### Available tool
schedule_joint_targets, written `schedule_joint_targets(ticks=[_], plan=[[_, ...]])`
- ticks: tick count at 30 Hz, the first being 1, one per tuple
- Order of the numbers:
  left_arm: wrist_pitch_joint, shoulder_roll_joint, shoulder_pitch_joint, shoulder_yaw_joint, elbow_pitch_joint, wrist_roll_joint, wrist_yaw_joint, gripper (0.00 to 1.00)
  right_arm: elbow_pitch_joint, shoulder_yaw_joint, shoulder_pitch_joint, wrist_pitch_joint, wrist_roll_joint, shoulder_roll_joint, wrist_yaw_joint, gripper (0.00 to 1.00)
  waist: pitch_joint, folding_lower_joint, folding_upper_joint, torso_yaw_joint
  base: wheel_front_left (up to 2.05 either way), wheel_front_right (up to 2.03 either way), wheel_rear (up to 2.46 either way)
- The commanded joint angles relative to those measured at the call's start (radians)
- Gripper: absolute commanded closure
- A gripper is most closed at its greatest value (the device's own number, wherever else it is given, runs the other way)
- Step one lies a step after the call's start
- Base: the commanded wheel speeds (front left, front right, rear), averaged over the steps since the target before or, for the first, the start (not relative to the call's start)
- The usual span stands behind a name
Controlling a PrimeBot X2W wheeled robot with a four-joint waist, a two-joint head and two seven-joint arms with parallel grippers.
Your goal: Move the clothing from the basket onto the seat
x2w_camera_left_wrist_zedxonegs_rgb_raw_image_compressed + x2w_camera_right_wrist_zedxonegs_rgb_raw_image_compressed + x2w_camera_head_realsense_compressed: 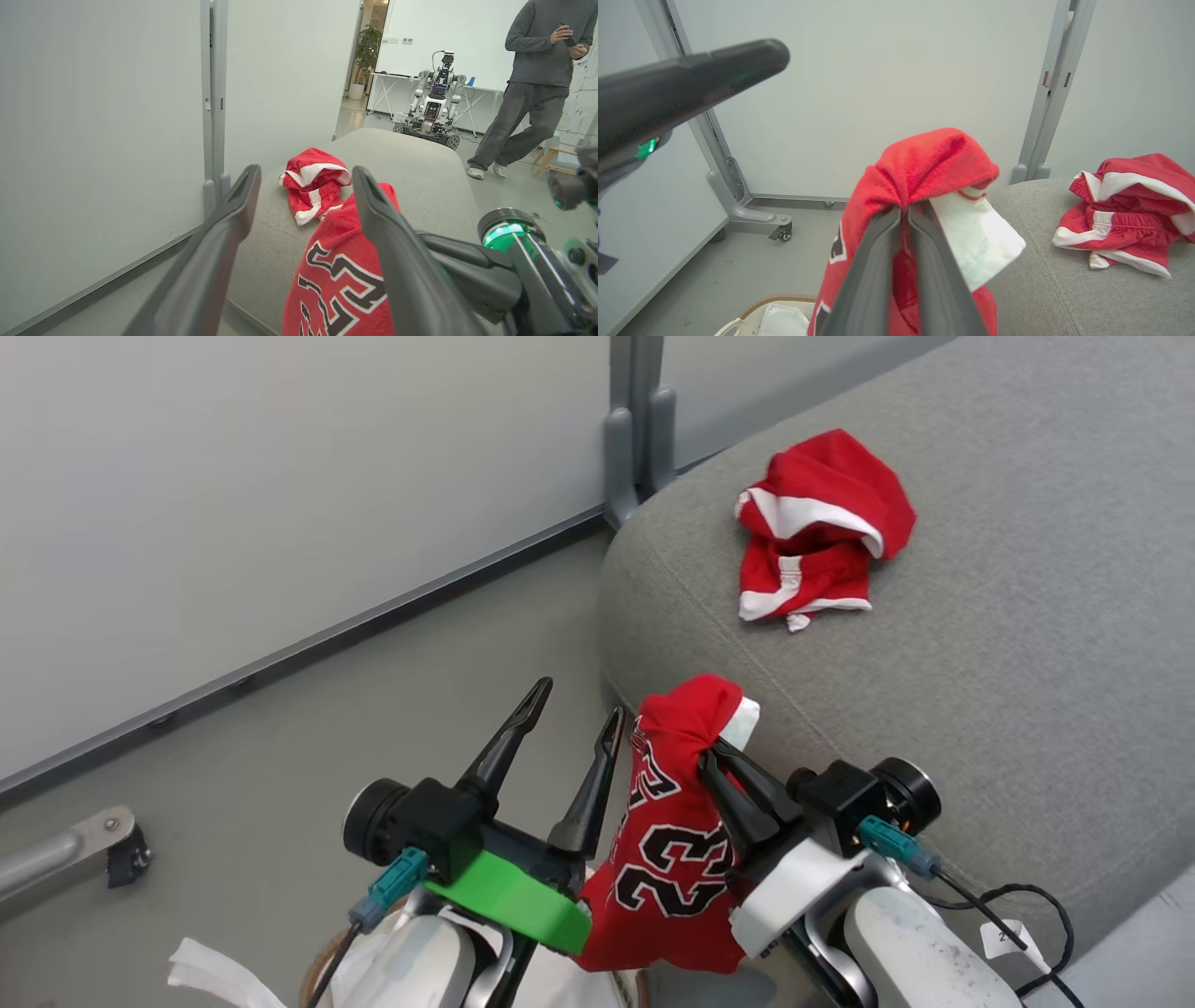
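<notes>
The red jersey with black-and-white "23" lettering hangs in the air beside the grey seat's rounded front edge, pinched near its top by my right gripper, which is shut on it. It also shows in the wrist views as the jersey and the jersey bunched over the fingers. My left gripper stands open and empty just left of it. The smaller red piece with white stripes lies crumpled on the seat. The basket's brown rim peeks in below.
A white partition wall with a grey post stands behind the seat. White sheet lies in the basket. In the left wrist view a person stands beyond the seat's far end, near another robot.
</notes>
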Motion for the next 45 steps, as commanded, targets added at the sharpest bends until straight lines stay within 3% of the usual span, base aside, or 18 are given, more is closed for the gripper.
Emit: schedule_joint_targets(ticks=[1,7,14,30,39,45], plan=[[0.0,0.005,0.016,-0.001,0.002,0.006,-0.003,0.0,-0.006,-0.002,0.015,-0.002,-0.002,0.0,-0.001,1.0,0.012,0.0,-0.0001,-0.092,0.0,0.0,0.0],[0.0,0.008,0.021,-0.008,0.008,0.008,-0.003,0.0,-0.019,-0.028,-0.027,-0.002,-0.016,-0.024,-0.001,1.0,0.028,0.0,-0.0001,-0.131,0.0,0.0,0.0],[0.0,0.031,0.0,-0.027,0.012,0.015,-0.003,0.0,-0.035,-0.093,-0.217,-0.002,-0.064,-0.103,-0.001,1.0,0.093,0.0,-0.0001,-0.141,0.0,0.0,0.0],[0.0,0.12,-0.119,-0.095,0.004,0.007,-0.003,0.0,0.106,-0.333,-0.735,-0.002,-0.223,-0.37,-0.001,1.0,0.331,0.0,-0.0001,-0.015,0.0,0.0,0.0],[0.0,0.158,-0.207,-0.12,-0.021,0.017,-0.003,0.0,0.227,-0.528,-0.865,-0.001,-0.361,-0.404,-0.001,1.0,0.495,0.0,-0.0001,0.068,0.0,0.0,0.0],[0.0,0.174,-0.25,-0.116,-0.029,0.018,-0.003,0.0,0.28,-0.626,-0.826,-0.001,-0.416,-0.367,-0.001,1.0,0.576,0.0,-0.0001,0.113,0.0,0.0,0.0]])
